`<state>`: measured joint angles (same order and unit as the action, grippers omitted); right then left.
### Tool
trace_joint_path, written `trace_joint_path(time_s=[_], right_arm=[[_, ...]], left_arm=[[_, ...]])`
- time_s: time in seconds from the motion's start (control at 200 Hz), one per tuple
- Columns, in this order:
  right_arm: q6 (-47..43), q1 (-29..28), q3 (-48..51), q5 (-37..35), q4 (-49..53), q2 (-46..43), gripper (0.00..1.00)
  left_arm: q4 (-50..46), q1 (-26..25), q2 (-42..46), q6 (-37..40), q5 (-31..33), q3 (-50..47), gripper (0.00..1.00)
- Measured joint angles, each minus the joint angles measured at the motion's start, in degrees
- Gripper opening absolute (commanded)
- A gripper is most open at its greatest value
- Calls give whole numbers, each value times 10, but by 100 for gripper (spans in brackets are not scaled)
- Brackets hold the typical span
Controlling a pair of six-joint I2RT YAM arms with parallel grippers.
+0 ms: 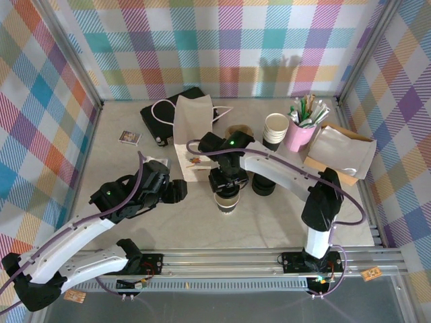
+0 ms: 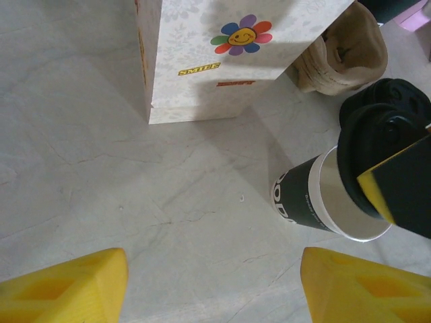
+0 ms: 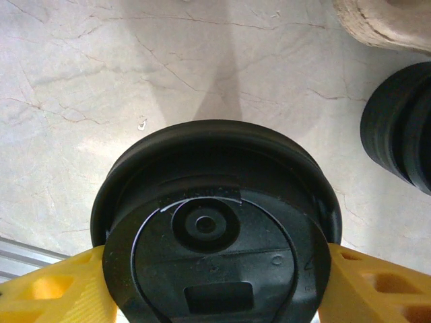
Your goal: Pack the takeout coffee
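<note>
Nearest, the left claw stands wide open over bare counter, holding nothing. Just beyond it the takeout coffee stands on the counter. The left wrist view gives its cream wall and black band, while the right wrist view looks down on the black lid, which the right claw grips by its edges over the rim, hiding the inside. Beside it sits a stack of lids. Farther back a paper bag stands upright, and a pink cup holds sticks and straws
</note>
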<state>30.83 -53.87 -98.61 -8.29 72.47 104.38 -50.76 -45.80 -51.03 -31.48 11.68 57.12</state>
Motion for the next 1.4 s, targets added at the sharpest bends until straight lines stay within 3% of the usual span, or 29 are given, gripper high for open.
trace_joint_path(time_s=[1.4], right_arm=[[-2,-6,8,26,11,26,61]], left_arm=[[3,0,-16,-2,-7,0,69]])
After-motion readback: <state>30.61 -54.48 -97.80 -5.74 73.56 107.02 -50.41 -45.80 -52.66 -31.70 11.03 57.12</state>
